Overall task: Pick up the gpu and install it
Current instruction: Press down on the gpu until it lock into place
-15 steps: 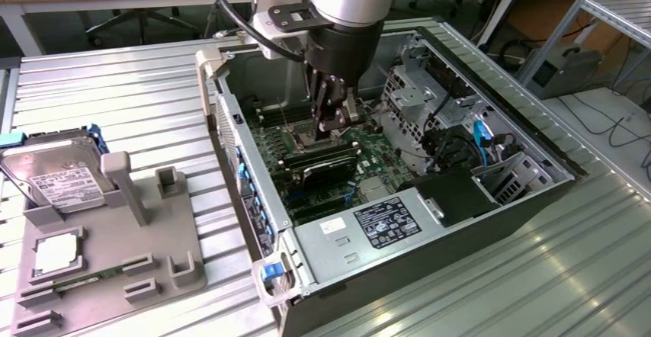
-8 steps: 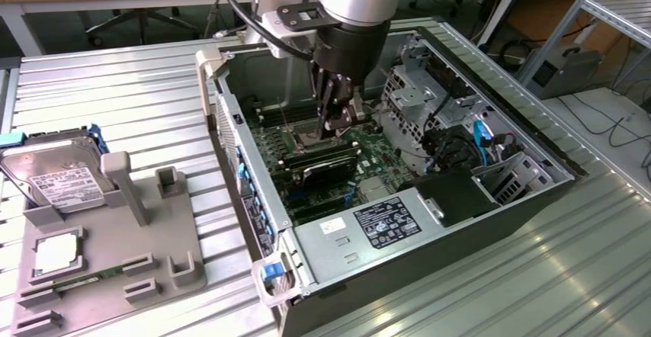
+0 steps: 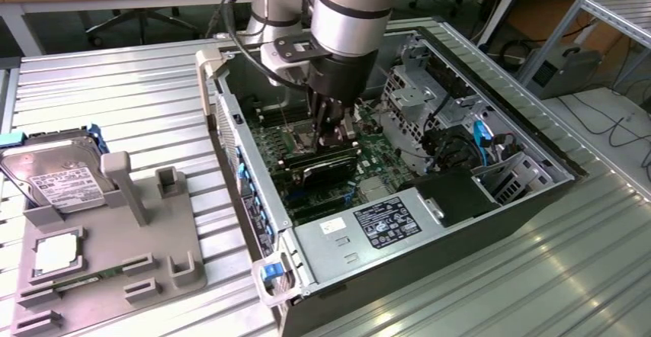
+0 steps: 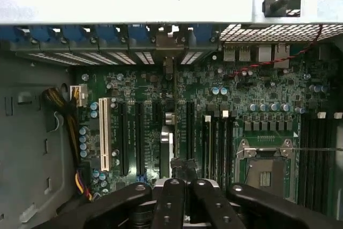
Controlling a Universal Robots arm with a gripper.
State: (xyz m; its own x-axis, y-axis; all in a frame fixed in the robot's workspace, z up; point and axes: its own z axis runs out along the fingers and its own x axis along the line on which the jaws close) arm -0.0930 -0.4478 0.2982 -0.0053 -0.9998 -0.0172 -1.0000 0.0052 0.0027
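Colours and patterns, open PC case on ribbed metal table

Silver-grey arm [image 3: 351, 9] with black gripper [image 3: 336, 135]; black fingers [image 4: 174, 202] in the wrist view. Gpu [image 3: 323, 171] dark black, seen edge-on as a thin dark strip with a silver part [image 4: 170, 132]. Motherboard [image 4: 257, 95] dark green, dotted with silver-blue capacitors, black slots, one white slot [image 4: 103, 132]. Blue clips [image 4: 80, 33] in a row along the grey case wall [image 3: 336, 249]; perforated grille pattern beside them. Red wire [image 4: 268, 60], yellow-black cable bundle [image 4: 67, 116]. White-and-black label [image 3: 392, 223] on the grey power supply. Table [image 3: 112, 93] pale grey, striped with ridges. Grey holder tray [image 3: 152, 238]; silver hard drive [image 3: 56, 173] with white label; silver CPU chip [image 3: 56, 253].
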